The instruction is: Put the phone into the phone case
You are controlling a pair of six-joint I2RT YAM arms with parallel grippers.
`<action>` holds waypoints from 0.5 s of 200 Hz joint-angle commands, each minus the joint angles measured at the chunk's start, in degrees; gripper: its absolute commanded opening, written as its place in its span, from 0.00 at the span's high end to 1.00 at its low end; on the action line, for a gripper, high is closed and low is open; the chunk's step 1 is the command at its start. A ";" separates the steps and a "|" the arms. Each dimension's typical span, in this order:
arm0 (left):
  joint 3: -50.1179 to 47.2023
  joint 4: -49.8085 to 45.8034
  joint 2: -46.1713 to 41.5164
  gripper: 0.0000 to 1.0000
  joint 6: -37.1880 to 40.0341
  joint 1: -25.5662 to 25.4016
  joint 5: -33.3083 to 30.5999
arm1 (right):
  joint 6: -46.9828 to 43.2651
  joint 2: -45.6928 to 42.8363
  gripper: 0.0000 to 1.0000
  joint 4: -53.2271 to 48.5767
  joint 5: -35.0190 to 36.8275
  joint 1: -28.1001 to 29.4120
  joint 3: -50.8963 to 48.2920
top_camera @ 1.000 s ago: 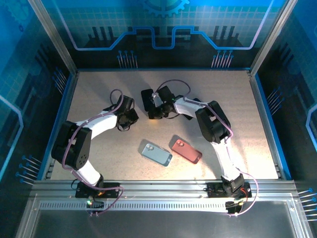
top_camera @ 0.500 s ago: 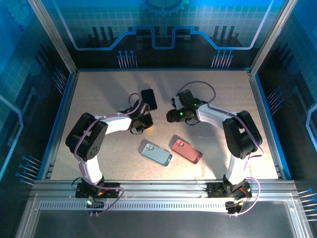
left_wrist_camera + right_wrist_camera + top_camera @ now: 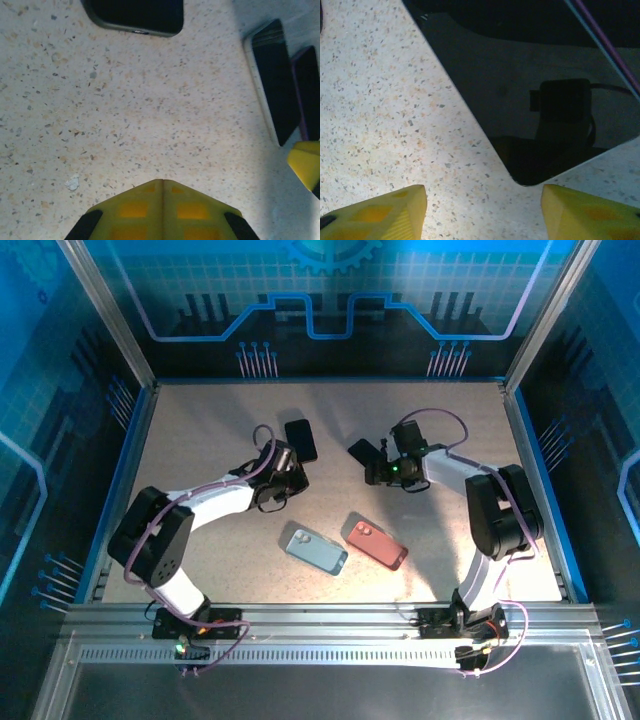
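Observation:
A black glossy phone [image 3: 362,452] lies flat at the middle of the table. In the right wrist view its rounded corner [image 3: 530,150] sits just ahead of my right gripper [image 3: 482,192]. That gripper [image 3: 374,470] is open, with bare table between its yellow fingers. Left of the phone lies a black slab with a raised rim that looks like the phone case [image 3: 300,440], also seen at the top of the left wrist view [image 3: 135,15]. My left gripper [image 3: 288,480] rests just near of it, its jaws pressed together on nothing [image 3: 163,182]. The phone [image 3: 272,80] also appears at the right of the left wrist view.
A light blue phone-shaped piece [image 3: 316,550] and a red one [image 3: 377,544] lie side by side nearer the arm bases. Blue walls [image 3: 145,440] close in the speckled table on three sides, with a metal rail along the near side.
My right arm swung right, away from the black case, and its gripper opened, leaving the phone on the table. My left gripper came in toward the case.

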 commanded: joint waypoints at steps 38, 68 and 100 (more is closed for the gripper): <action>-1.23 -2.99 -4.28 0.97 0.37 -0.58 -4.05 | 0.24 -0.45 0.29 -2.41 -1.55 -4.01 0.60; 0.94 -4.53 -3.89 0.96 1.42 -0.62 -4.53 | 0.49 1.42 0.25 -2.31 -2.65 -5.36 1.22; 2.37 -5.92 -3.92 0.96 1.90 -0.60 -4.92 | 1.37 3.77 0.23 -0.57 -3.94 -6.74 2.12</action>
